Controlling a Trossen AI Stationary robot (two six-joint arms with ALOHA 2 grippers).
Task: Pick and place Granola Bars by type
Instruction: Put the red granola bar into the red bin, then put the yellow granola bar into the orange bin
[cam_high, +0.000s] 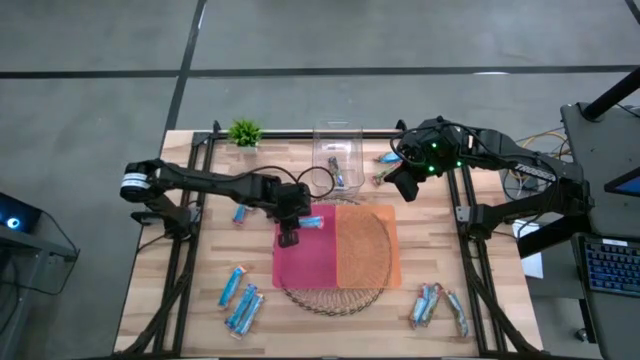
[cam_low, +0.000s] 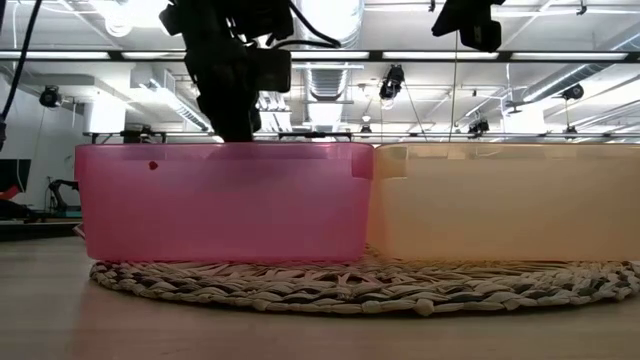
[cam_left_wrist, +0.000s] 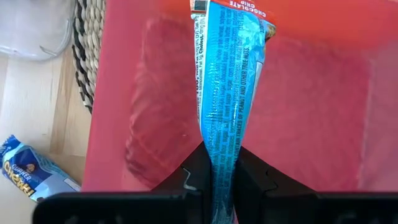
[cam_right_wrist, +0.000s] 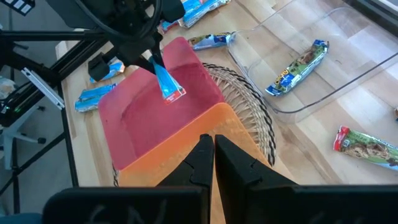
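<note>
Pink bin (cam_right_wrist: 155, 124): left pincer (cam_left_wrist: 222, 180) pinching a blue bar (cam_left_wrist: 227, 93) over it.
Clear tray (cam_right_wrist: 323, 74): one bar (cam_right_wrist: 297, 67) (greenish, perhaps).
Worktop (cam_high: 480, 270): scattered bars; right pincer (cam_right_wrist: 208, 152) pressed together.

Both arms were black and thin. The left arm (cam_high: 210, 182) had a white and blue ring near its base. The right arm (cam_high: 480, 150) had small green lights and thin black cables.
</note>
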